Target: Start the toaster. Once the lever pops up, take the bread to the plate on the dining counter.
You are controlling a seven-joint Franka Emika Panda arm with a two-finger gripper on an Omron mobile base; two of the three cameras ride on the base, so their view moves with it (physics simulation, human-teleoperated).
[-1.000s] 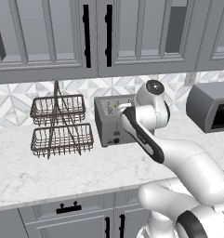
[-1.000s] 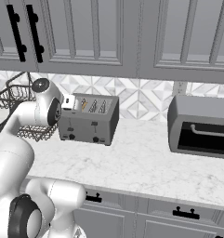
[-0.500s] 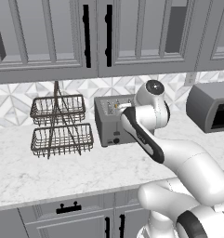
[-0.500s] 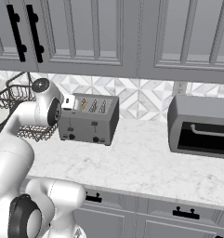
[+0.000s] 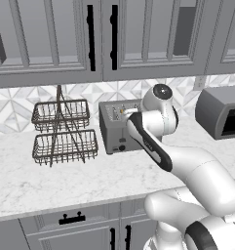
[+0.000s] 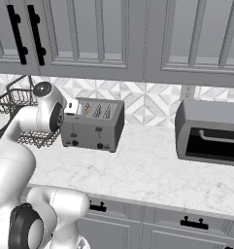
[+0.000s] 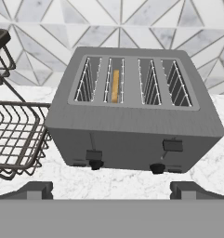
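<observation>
gripper (image 7: 111,189) jaws wide, empty, facing toaster (image 7: 132,121) front; left lever (image 7: 94,155) sits just ahead, left of centre, below bread (image 7: 115,85) slot

Bread (image 7: 115,85) in toaster (image 7: 132,125) slot, wire basket (image 7: 13,135) beside.

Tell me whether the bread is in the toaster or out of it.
In. The bread stands on edge inside the toaster, in the second slot from the left in the hand view, its golden edge just below the slot opening.
</observation>
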